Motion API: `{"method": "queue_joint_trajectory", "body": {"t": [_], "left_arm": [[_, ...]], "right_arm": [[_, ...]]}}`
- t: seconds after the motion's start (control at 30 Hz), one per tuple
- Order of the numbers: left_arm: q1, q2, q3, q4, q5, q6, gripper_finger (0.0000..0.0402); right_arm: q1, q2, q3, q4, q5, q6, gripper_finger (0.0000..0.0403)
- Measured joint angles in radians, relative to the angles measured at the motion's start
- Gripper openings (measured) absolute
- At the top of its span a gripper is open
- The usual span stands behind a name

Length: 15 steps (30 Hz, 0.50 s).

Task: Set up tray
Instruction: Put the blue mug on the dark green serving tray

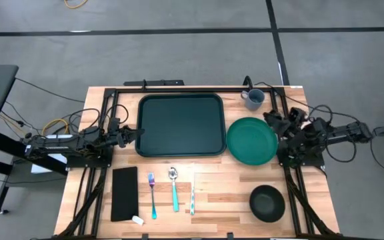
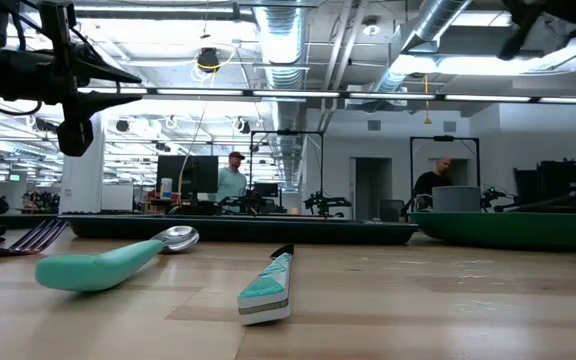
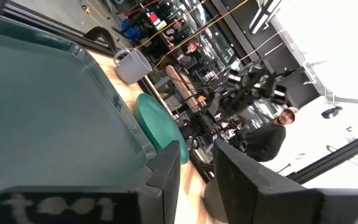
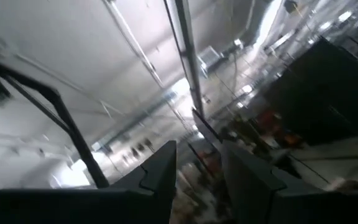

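The dark green tray [image 1: 179, 125] lies flat at the table's far middle, and its floor fills the left part of the left wrist view [image 3: 48, 106]. My left gripper [image 1: 137, 132] waits level at the tray's left rim, open, with nothing between its fingers [image 3: 166, 177]. My right gripper [image 1: 271, 119] stands over the far right edge of the round green plate [image 1: 251, 141], tilted upward and open; its wrist view shows only the room's ceiling, walls and equipment past the fingers [image 4: 160, 168]. The plate rests on the table just right of the tray.
A grey mug [image 1: 253, 99] stands at the far right. A black bowl [image 1: 267, 203] sits at the near right. Along the near side lie a black napkin [image 1: 125, 193], a fork [image 1: 152, 195], a spoon [image 1: 174, 189] and a knife [image 1: 192, 197]. People stand in the room beyond.
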Motion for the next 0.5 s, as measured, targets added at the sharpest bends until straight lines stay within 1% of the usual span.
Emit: {"method": "queue_joint_trajectory", "body": {"t": [0.13, 0.23, 0.3, 0.37, 0.43, 0.5], "left_arm": [[0.0, 0.0, 0.0, 0.0, -0.006, 0.0, 0.0084], [0.0, 0.0, 0.0, 0.002, -0.032, 0.0, 0.0084], [0.0, 0.0, 0.0, 0.004, -0.042, -0.004, 0.0084], [0.0, 0.0, 0.0, 0.006, -0.042, -0.011, 0.0084], [0.0, 0.0, 0.0, 0.007, -0.042, -0.017, 0.0084], [0.0, 0.0, 0.0, 0.007, -0.042, -0.017, 0.0084]], "right_arm": [[-0.008, 0.258, 0.186, -0.09, -0.001, -0.088, 0.0122], [-0.041, 0.419, 0.352, -0.286, 0.017, -0.152, 0.0122], [-0.076, 0.508, 0.474, -0.503, 0.064, -0.176, 0.0122], [-0.121, 0.588, 0.606, -0.782, 0.143, -0.181, 0.0122], [-0.173, 0.664, 0.731, -1.082, 0.236, -0.144, 0.0122], [-0.234, 0.749, 0.855, -1.32, 0.3, -0.091, 0.0122]]}}
